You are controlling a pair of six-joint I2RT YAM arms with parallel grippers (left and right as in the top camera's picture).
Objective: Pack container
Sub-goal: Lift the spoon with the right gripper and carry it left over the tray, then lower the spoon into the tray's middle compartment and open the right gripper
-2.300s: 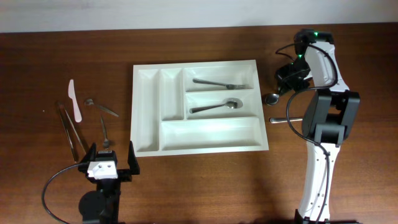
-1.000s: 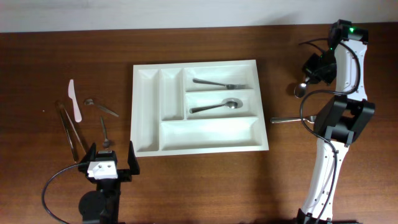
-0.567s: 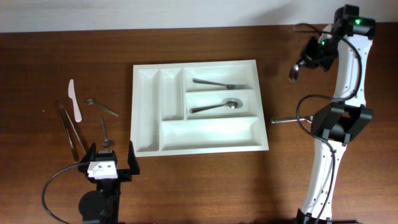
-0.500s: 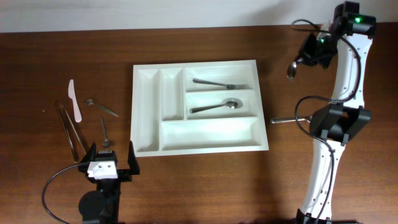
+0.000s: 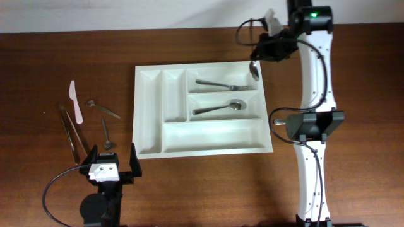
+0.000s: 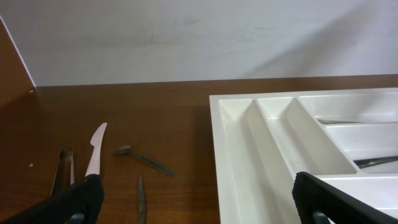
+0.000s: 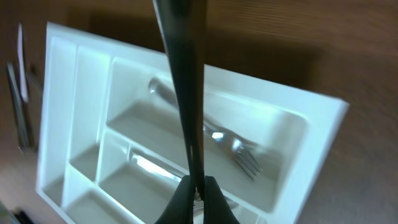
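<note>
The white cutlery tray (image 5: pixel 199 65) lies mid-table. A fork (image 5: pixel 222 84) lies in its upper right slot and a spoon (image 5: pixel 218 108) in the slot below. My right gripper (image 5: pixel 266 50) is raised by the tray's far right corner, shut on a metal spoon (image 5: pixel 255 70) that hangs over that corner. In the right wrist view the jaws (image 7: pixel 194 186) pinch the spoon's handle (image 7: pixel 183 74) above the tray (image 7: pixel 323 109) and fork (image 7: pixel 211 137). My left gripper (image 5: pixel 112 165) is open and empty near the front edge, left of the tray (image 6: pixel 249 155).
Left of the tray lie a white plastic knife (image 5: pixel 76 101), metal tongs (image 5: pixel 72 132), a small spoon (image 5: pixel 102 108) and another utensil (image 5: pixel 106 132). A metal handle (image 5: pixel 278 122) sticks out from under the right arm's elbow.
My right gripper has lifted the spoon off the table on the right and carried it up and left to the tray's far right corner. The left arm has not moved.
</note>
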